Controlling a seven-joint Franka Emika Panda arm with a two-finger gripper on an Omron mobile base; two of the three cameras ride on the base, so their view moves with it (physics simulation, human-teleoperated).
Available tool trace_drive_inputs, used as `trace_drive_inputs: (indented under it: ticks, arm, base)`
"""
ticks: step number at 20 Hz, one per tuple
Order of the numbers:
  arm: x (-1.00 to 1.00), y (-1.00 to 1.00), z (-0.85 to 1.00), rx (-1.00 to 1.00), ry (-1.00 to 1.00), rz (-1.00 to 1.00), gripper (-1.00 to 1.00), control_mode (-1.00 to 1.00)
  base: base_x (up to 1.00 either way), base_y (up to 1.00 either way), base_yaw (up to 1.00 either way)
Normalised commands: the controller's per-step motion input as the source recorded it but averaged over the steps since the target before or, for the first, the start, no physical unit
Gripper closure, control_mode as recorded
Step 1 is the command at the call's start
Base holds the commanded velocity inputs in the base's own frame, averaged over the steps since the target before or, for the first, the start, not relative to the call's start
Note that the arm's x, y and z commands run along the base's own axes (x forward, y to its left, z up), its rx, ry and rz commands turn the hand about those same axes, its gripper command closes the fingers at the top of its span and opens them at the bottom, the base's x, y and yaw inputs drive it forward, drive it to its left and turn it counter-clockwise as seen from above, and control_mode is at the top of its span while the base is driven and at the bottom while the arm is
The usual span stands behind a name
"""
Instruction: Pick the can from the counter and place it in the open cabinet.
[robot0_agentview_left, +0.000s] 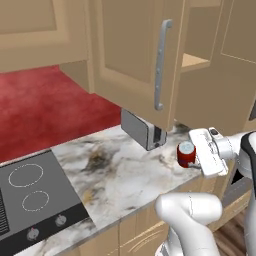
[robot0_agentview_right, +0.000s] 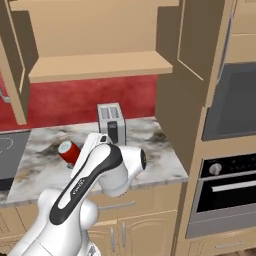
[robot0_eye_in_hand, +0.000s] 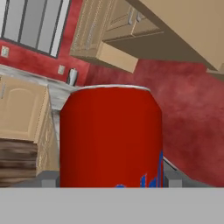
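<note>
My gripper (robot0_agentview_left: 194, 156) is shut on the red can (robot0_agentview_left: 186, 154), which hangs in the air above the right end of the marble top with the toaster. In the hand view the can (robot0_eye_in_hand: 109, 138) stands large between the two fingertips (robot0_eye_in_hand: 48, 179). From the right base view the can (robot0_agentview_right: 68, 151) shows tilted, just left of my forearm. Above it is the open tan cabinet, its door handle (robot0_agentview_left: 160, 65) facing me and its plain shelf (robot0_agentview_right: 100, 65) bare. The counter with the sink shows behind the can in the hand view.
A grey toaster (robot0_agentview_left: 142, 130) stands at the back of the marble top (robot0_agentview_left: 115, 175), under the open door. A black cooktop (robot0_agentview_left: 30, 195) lies at the left. A tall unit with a built-in oven (robot0_agentview_right: 232, 187) rises at the right. Red wall behind.
</note>
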Motion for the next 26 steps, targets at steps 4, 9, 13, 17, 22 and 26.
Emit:
trace_drive_inputs:
  ticks: [4,9,13,17,22,26]
  arm:
    - [0.0,0.0,0.0,0.0,0.0,0.0,1.0,1.0]
    - [0.0,0.0,0.0,0.0,0.0,0.0,1.0,1.0]
    - [0.0,0.0,0.0,0.0,0.0,0.0,1.0,1.0]
    - [0.0,0.0,0.0,0.0,0.0,0.0,1.0,1.0]
    - [0.0,0.0,0.0,0.0,0.0,0.0,1.0,1.0]
    - [0.0,0.0,0.0,0.0,0.0,0.0,1.0,1.0]
  base:
    - [0.62,0.0,0.13]
    - [0.54,-0.03,0.16]
    - [0.54,-0.08,0.21]
    - [0.52,-0.16,0.26]
    - [0.49,-0.14,0.28]
    - [0.47,-0.14,0.31]
